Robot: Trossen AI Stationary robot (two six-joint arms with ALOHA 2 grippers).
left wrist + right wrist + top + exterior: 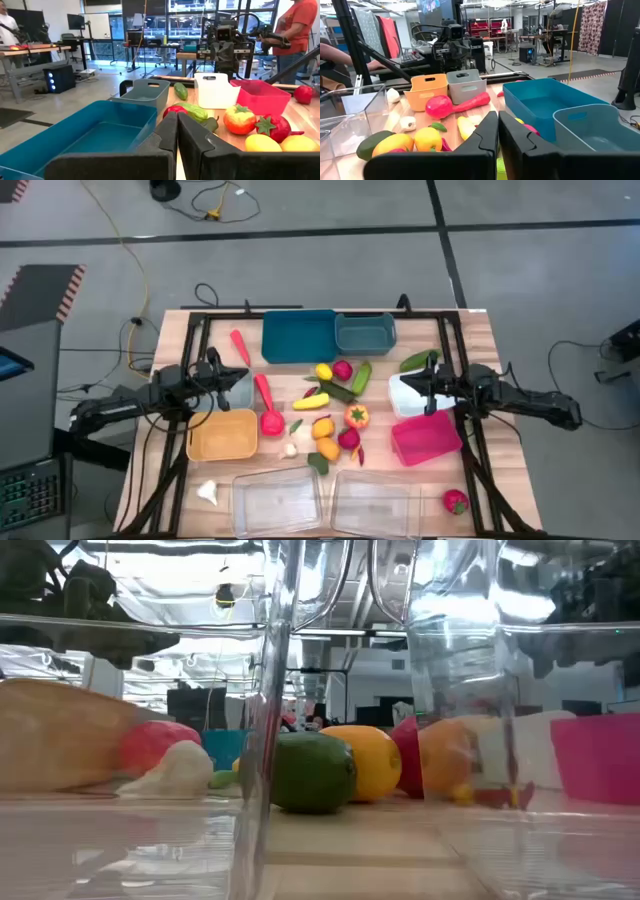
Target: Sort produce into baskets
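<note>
The wooden tabletop [140, 450] carries everything, my two arms reaching in from either side. At its far edge sit my large teal bin [298, 336] and the smaller teal bin [365, 333]; along the near edge lie two clear trays [277, 498]. The tan-yellow bin [222, 434] and grey bin [238, 389] are on my left, the magenta bin [426, 438] and white bin [408, 396] on my right. The produce [335, 415] lies heaped in the middle between the bins, with a red piece [456, 501] alone near the right corner. My left pincer [224, 373] hangs over the grey bin, fingers pressed together, holding nothing; my right pincer [425, 380] hangs over the white bin, likewise pressed together.
</note>
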